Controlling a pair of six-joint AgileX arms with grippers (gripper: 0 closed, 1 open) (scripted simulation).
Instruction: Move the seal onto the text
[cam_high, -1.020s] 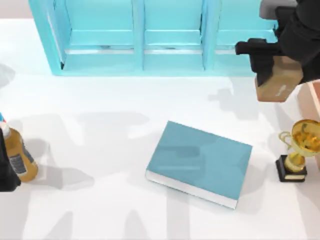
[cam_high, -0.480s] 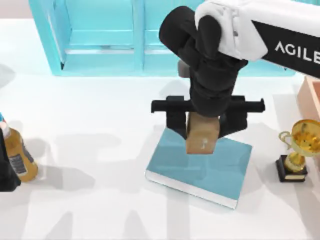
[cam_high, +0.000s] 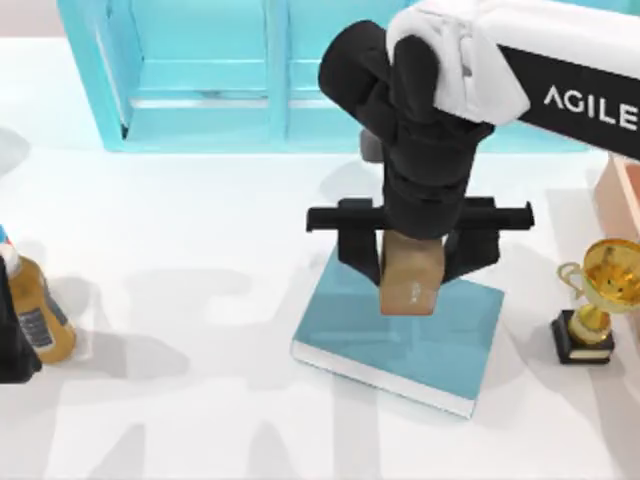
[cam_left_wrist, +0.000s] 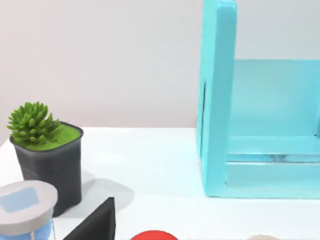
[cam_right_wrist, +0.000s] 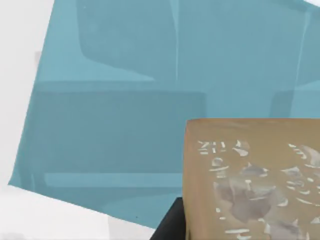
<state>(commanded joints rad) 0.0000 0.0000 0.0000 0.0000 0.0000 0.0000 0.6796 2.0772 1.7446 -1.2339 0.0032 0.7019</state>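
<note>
The right gripper (cam_high: 412, 262) is closed on the seal (cam_high: 410, 282), holding it over the upper part of the text (cam_high: 400, 335), though whether block and cover touch is hard to tell. The arm hides the seal's top. The left arm sits parked at the tabletop's (cam_high: 200, 400) left edge, beside an amber bottle (cam_high: 38, 315).

Right arm hides text's (cam_high: 400, 340) far edge; trophy (cam_high: 600, 300) cut off at frame edge.

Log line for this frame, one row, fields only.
phase: placing | right gripper: shut on seal, above book | seal: held, contact with book unclear | left gripper: parked at table's left edge
</note>
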